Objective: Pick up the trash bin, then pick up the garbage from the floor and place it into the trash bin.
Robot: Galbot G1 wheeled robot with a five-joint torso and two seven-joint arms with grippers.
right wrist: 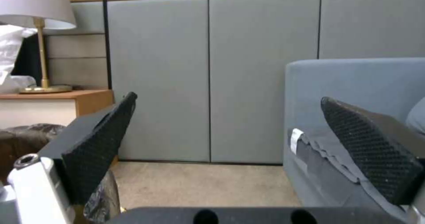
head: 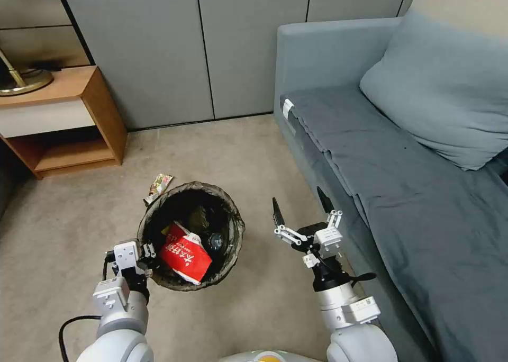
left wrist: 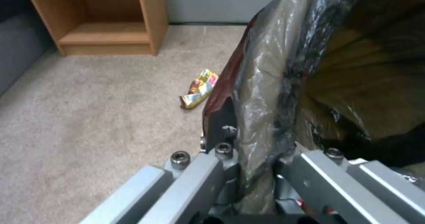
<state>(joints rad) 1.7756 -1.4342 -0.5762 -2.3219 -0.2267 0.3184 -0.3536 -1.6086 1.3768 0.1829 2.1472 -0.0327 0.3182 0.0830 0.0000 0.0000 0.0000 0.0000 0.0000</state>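
The red-and-white carton (head: pixel 184 256) lying inside the trash bin (head: pixel 233 240) carries large white characters on its red face; I can see them in my head view, but cannot make them out as readable words. The snack wrapper (left wrist: pixel 200 88) on the carpet beside the bin shows colourful print with no letters I can read. The white tag (head: pixel 287 108) on the sofa edge shows no readable marking.

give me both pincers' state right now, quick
Left pincer: shut on the rim of the trash bin, one finger outside the bag-lined wall.
Right pincer: open, holding nothing, raised between the bin and the sofa.
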